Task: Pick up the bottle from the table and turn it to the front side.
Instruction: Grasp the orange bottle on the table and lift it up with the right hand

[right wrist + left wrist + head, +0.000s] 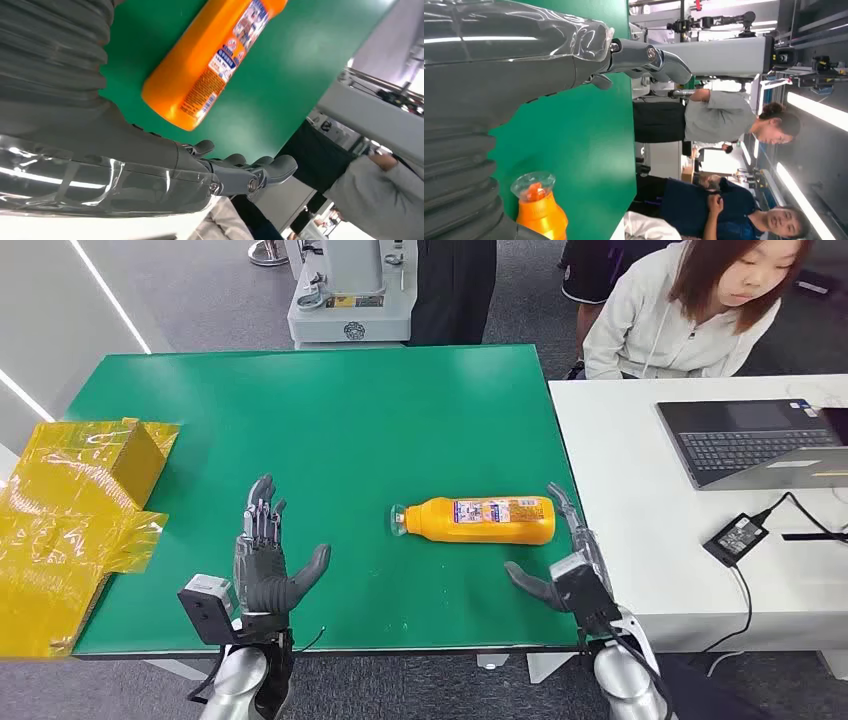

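Orange plastic bottle (pixel 480 521) lying flat on green table (pixel 330 410), label print too small to read; left hand (pixel 267 565) and right hand (pixel 562 565) both spread, holding nothing

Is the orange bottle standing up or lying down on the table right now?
Lying down. The orange bottle rests on its side on the green table, clear cap toward the left hand, base near the right hand.

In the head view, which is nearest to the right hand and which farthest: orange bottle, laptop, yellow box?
From the right hand:
1. orange bottle, lying just ahead on the green table.
2. laptop, on the white table.
3. yellow box, at the far left edge.
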`<control>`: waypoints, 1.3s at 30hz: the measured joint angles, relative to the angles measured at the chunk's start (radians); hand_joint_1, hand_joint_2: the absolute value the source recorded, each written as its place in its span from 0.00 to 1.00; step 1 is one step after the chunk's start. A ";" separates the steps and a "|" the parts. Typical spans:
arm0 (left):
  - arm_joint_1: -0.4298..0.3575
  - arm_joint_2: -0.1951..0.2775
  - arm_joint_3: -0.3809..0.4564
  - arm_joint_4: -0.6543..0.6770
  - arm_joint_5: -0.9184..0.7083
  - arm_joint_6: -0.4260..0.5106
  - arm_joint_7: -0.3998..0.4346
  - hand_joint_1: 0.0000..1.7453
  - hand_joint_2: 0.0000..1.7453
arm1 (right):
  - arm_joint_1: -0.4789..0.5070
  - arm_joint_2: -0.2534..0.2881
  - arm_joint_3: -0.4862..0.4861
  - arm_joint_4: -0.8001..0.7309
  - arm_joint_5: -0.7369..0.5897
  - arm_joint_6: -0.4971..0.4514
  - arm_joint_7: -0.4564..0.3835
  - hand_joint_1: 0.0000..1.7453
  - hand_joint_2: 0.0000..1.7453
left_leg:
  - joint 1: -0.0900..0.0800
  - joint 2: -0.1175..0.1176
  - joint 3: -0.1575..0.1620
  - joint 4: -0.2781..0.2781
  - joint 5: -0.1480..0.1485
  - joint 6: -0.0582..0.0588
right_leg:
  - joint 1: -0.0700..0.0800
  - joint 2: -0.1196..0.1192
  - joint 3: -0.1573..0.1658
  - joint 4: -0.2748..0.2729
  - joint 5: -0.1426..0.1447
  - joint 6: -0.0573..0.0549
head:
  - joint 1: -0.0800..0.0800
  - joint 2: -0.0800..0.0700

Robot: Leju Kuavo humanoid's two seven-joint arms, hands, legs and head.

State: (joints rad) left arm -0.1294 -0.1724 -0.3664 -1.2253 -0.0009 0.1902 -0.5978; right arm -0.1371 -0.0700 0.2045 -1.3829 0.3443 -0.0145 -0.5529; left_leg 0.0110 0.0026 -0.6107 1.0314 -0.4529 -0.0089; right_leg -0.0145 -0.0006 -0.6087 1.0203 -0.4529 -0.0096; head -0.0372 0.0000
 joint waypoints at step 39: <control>-0.165 0.007 -0.097 0.215 0.107 -0.014 -0.001 0.00 1.00 | -0.728 0.023 0.462 0.868 0.219 0.453 0.258 0.00 1.00 | 0.000 -0.002 -0.001 0.002 0.002 0.001 | 0.000 -0.001 -0.001 0.000 0.002 0.001 | 0.000 0.000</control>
State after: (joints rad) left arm -0.2942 -0.1650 -0.4636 -1.0102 0.1059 0.1762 -0.5989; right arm -0.8652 -0.0474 0.6669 -0.5147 0.5637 0.4383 -0.2950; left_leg 0.0109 0.0009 -0.6115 1.0330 -0.4507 -0.0077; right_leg -0.0146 -0.0011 -0.6093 1.0203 -0.4508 -0.0087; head -0.0372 0.0000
